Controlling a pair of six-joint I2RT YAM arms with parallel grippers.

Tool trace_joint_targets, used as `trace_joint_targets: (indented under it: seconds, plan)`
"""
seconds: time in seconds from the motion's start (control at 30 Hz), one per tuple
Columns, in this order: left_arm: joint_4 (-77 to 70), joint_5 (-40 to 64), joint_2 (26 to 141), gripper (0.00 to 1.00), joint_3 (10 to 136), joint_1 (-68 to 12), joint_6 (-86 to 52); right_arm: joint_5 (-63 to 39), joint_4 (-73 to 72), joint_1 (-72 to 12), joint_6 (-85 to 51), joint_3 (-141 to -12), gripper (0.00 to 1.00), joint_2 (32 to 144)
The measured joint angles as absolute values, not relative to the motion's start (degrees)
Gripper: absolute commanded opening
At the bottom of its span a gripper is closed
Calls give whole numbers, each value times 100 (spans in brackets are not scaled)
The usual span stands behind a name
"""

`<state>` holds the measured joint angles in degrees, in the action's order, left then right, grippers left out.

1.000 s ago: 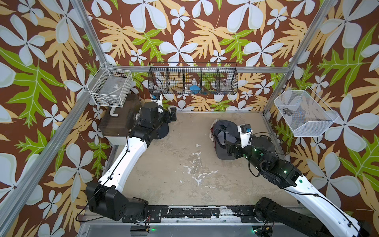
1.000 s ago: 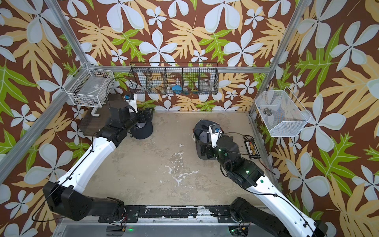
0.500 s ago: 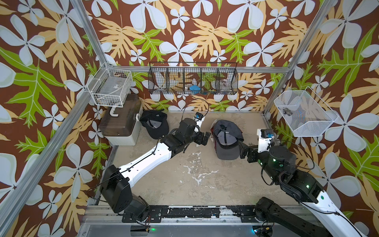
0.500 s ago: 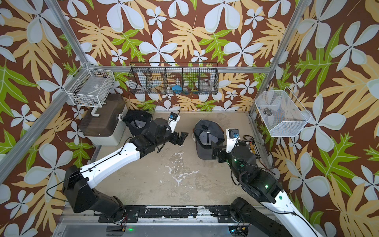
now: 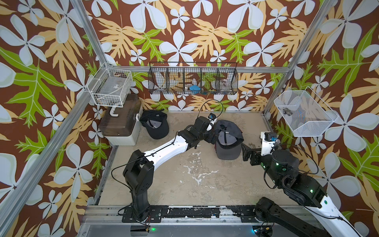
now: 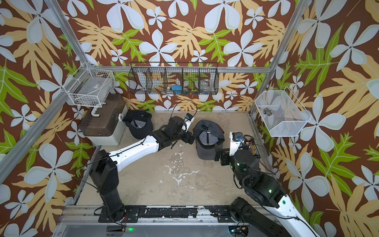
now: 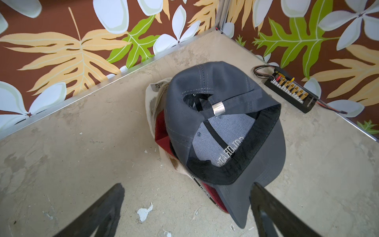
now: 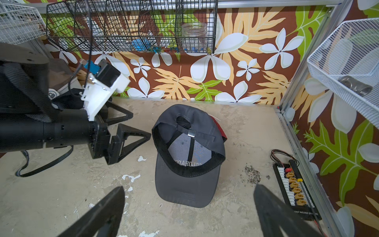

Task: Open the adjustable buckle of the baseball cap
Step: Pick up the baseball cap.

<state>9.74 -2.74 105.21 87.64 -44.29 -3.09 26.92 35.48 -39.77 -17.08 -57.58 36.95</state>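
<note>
- Fingers on both arms stand spread and empty. The left gripper has swung from the black fabric cap to the upturned grey fabric baseball cap, which lies between the arms. The right gripper has backed off.
- The silver metal buckle looks still fastened, so I judge this a fresh approach.
- The stack of red and cream caps beneath may slip. The black connector board lies near, and nothing covers the buckle.

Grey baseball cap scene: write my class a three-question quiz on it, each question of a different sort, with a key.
1. True or false: the left gripper grips the grey cap.
2. What lies under the grey cap? A a red cap; B a jar; C nothing.
3. What colour is the lone cap beside the brown-lidded box?
Key: 1 false, its jaws stand open; 2 A; 3 black.
</note>
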Motion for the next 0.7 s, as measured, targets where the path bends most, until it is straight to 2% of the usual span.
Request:
trace_joint_targets:
  seconds: [0.53, 0.7]
  plan:
    - [1184, -436, 11874, 78, 10130, -4469, -307, 2738, 3533, -3977, -1568, -5710, 100, 3420]
    - [1225, -550, 11970, 64, 10173, -4469, -281, 2735, 3518, -3977, -1474, -5671, 100, 3417]
